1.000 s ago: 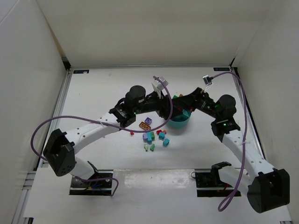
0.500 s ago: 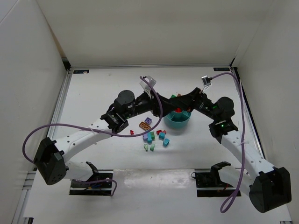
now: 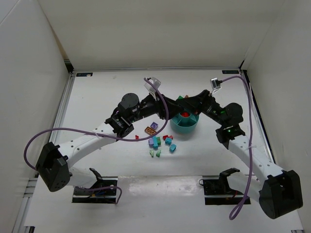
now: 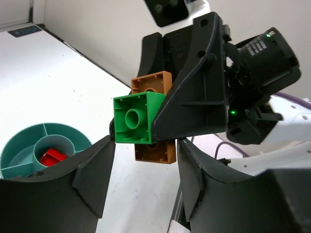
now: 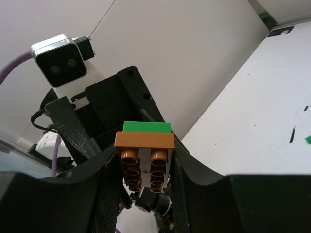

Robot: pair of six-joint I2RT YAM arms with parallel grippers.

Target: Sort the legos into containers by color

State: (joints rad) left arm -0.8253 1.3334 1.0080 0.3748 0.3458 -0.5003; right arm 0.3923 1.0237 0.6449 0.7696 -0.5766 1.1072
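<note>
Left arm reaches in toward table centre. The left gripper [image 3: 167,108] has its jaws apart with the green brick between them, and points at the right arm's load. Loose legos [image 3: 159,141] lie in a small cluster on the table just near-left of the teal bowl [image 3: 187,129], not yet sorted. Mid-air above the bowl's far rim, a green brick [image 4: 132,118] is stuck onto an orange brick [image 4: 151,82]. The right gripper [image 3: 184,103] is clamped on the orange one and presents the pair toward the left fingers. Judgement: two colours joined cannot share a compartment, so the pair is held up to be pulled apart, the green brick offered for the left jaws to take. A red brick [image 4: 52,157] sits in the bowl's central cup. Other compartments are partly cut off by the left finger in the left wrist view, so their contents are unclear. The top view is too small to show whether the left fingers touch the pair.
</note>
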